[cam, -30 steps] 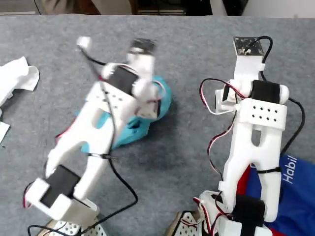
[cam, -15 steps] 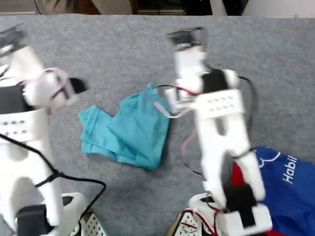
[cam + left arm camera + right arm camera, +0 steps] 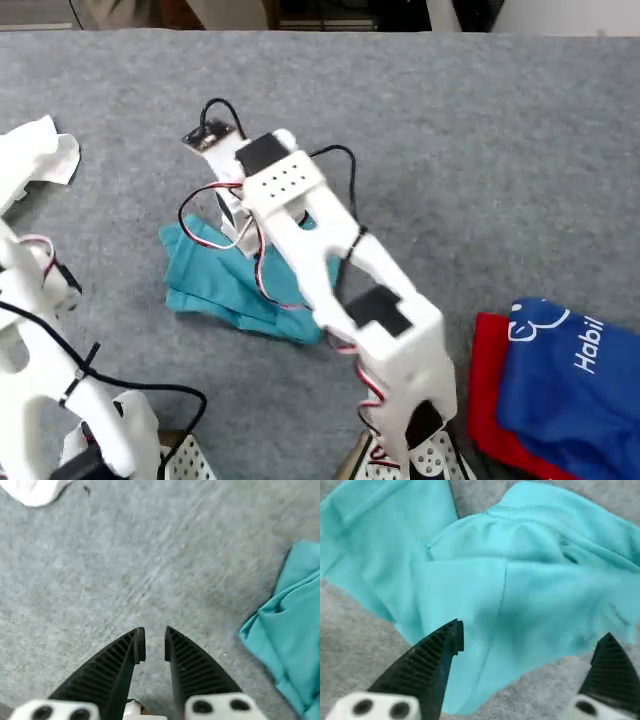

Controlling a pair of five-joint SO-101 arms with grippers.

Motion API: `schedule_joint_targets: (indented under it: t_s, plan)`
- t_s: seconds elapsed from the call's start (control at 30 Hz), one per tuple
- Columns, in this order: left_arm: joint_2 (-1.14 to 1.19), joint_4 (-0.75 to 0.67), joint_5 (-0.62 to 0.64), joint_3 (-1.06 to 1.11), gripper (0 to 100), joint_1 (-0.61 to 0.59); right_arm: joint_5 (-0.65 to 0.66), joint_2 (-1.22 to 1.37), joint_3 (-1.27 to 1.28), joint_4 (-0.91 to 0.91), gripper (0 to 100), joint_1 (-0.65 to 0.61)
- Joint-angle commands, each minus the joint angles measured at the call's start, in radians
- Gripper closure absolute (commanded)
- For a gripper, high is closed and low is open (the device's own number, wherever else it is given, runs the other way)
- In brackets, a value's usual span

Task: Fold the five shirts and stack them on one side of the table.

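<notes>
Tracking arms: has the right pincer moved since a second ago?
Yes: the right pincer swung left, away from the blue shirt, to over the teal shirt.

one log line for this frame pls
right gripper: open over crumpled teal fabric shirt | left gripper: slightly open over grey felt table | shirt: unheld

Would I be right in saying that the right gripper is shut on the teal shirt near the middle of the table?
Not quite: the right gripper is open, its jaws spread wide over the teal shirt and gripping nothing, as the right wrist view shows. The shirt does lie near the middle of the table.
</notes>
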Motion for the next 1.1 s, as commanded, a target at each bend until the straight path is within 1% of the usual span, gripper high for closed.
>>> schedule_joint_targets:
  t_s: [0.0,0.1,0.17,0.23,0.27,0.37,0.53,0.73,0.83,0.97,1.07]
  plan:
    - [-0.071,-0.017,-0.040,0.057,93,-0.025,-0.006,0.099,-0.124,0.034,68.2,0.027]
    - [-0.114,-0.017,-0.043,0.092,93,-0.023,-0.002,0.170,-0.197,0.048,87.2,0.093]
    - [-0.137,-0.018,-0.043,0.109,93,-0.021,0.049,0.197,-0.240,0.061,99.8,0.139]
    - [-0.156,-0.018,-0.043,0.123,93,-0.021,0.092,0.206,-0.285,0.110,95.8,0.182]
    - [-0.162,-0.018,-0.043,0.129,93,-0.020,0.104,0.206,-0.305,0.132,95.3,0.202]
    - [-0.168,-0.029,-0.037,0.149,93,-0.020,0.114,0.203,-0.360,0.167,98.9,0.278]
    - [-0.168,-0.147,-0.035,0.224,93,-0.020,0.115,0.203,-0.386,0.169,99.3,0.417]
    - [-0.160,-0.230,-0.034,0.259,93,-0.008,0.189,0.205,-0.384,0.169,99.3,0.581]
    - [-0.160,-0.236,-0.031,0.261,93,0.054,0.229,0.209,-0.384,0.169,99.3,0.677]
    - [-0.160,-0.241,0.069,0.255,93,0.187,0.288,0.211,-0.384,0.169,99.3,0.803]
    - [-0.159,-0.292,0.138,0.259,93,0.293,0.330,0.213,-0.383,0.169,99.3,0.886]
